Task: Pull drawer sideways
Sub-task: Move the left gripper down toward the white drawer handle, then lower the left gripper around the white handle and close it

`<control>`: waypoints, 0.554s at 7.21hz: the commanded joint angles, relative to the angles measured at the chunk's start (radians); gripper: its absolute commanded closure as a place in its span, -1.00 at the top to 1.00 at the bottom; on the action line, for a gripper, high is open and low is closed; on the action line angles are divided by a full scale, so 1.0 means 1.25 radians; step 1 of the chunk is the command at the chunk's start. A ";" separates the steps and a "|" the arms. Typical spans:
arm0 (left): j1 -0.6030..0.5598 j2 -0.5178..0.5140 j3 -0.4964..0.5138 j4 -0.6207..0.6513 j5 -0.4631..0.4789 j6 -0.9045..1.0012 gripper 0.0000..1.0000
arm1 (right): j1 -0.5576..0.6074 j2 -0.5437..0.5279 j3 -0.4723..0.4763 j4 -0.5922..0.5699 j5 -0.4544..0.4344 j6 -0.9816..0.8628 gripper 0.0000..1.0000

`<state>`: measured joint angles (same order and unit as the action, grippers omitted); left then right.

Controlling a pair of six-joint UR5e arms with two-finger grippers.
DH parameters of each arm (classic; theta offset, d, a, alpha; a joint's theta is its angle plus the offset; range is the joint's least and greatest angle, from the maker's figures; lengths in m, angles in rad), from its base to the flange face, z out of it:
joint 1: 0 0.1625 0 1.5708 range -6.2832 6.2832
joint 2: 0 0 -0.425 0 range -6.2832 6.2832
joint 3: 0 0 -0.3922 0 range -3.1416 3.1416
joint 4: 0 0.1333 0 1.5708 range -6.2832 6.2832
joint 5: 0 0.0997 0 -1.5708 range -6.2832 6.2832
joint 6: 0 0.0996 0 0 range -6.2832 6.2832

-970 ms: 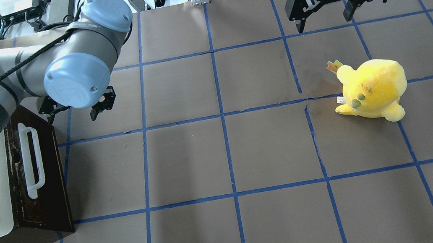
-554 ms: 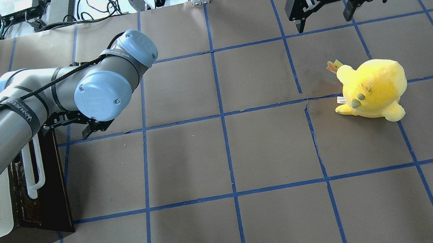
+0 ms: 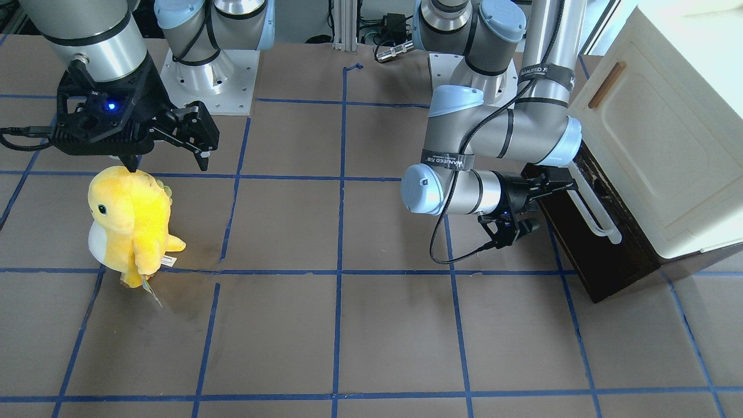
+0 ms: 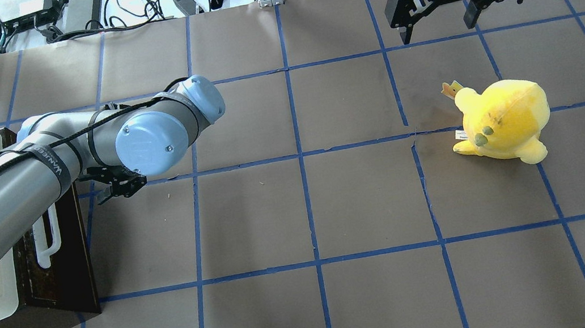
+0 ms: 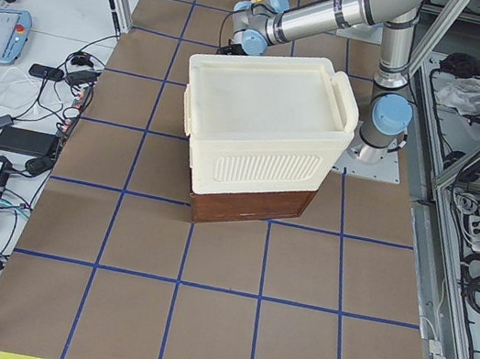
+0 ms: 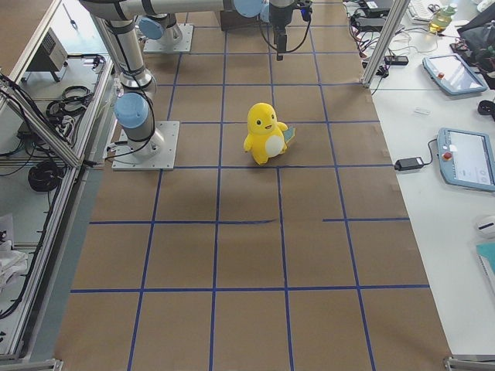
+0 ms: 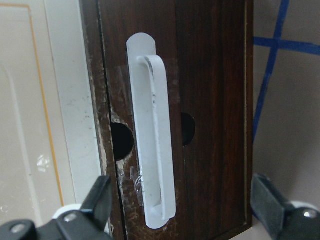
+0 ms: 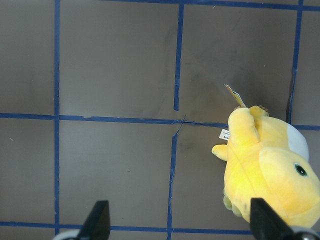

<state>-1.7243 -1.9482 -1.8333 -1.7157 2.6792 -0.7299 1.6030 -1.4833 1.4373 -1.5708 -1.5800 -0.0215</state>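
In the front-facing view the drawer [image 3: 603, 255] sits shut at the foot of the cabinet [image 3: 667, 145], at the table's [image 3: 348, 337] end on the robot's left. The left gripper [image 3: 548, 206] hovers just before the handle [image 3: 592, 212], jaws spread and empty. It looks nearer the bar's middle than its far end, so a pull from there is less likely to twist the drawer and bind it. The right gripper [image 3: 168, 165] hangs released above the plush [image 3: 130, 223], well apart, and is no likely trouble. Overhead, the arm hides part of the handle, so depth is hard to judge; driving in too far would jam the fingertips on the dark front. From the left end, nothing visible fastens the cabinet, so a pull might drag it whole. The right-end view shows the plush, the right gripper and part of the cabinet. In the left wrist view the bar lies left of the jaws' middle, so one pad [image 7: 97, 200] may strike first and skew the grip. The right wrist view shows only plush and table.
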 commanded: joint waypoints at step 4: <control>0.016 -0.016 -0.012 -0.053 0.111 -0.003 1.00 | 0.000 0.000 0.000 0.000 0.000 0.000 1.00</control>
<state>-1.7122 -1.9633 -1.8479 -1.7786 2.8121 -0.7324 1.6030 -1.4834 1.4373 -1.5708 -1.5800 -0.0214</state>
